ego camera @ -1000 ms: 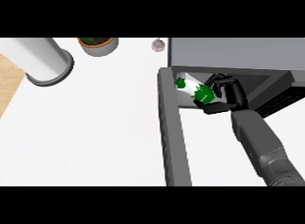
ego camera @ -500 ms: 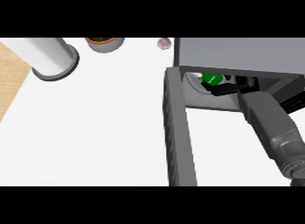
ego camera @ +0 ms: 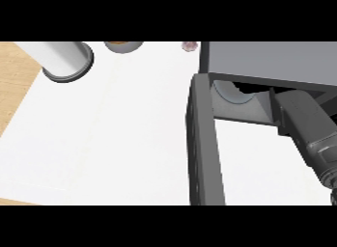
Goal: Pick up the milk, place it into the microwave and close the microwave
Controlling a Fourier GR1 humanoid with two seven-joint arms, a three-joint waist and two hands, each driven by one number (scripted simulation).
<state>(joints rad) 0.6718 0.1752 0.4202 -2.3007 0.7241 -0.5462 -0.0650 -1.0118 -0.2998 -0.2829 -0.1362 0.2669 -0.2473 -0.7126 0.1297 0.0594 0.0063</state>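
grey microwave (ego camera: 271, 60), white counter (ego camera: 106, 135), grey forearm (ego camera: 310, 130)

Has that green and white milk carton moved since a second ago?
Yes. It was at the microwave's opening then; now it is out of sight, deeper inside, where the right forearm reaches in.

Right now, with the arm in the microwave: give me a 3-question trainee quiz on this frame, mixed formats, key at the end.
1. True or false: the microwave has its door shut.
2. Multiple choice: where does the right forearm go? A) over the wooden counter edge B) into the microwave's open cavity C) toward the white cylinder
3. Short answer: can the milk or the right hand be seen in the head view?

Key:
1. False; the door stands open, swung out toward the viewer.
2. B
3. Only part of the hand; the forearm runs into the cavity and the milk is hidden. Only the pale turntable and part of the black hand show inside.
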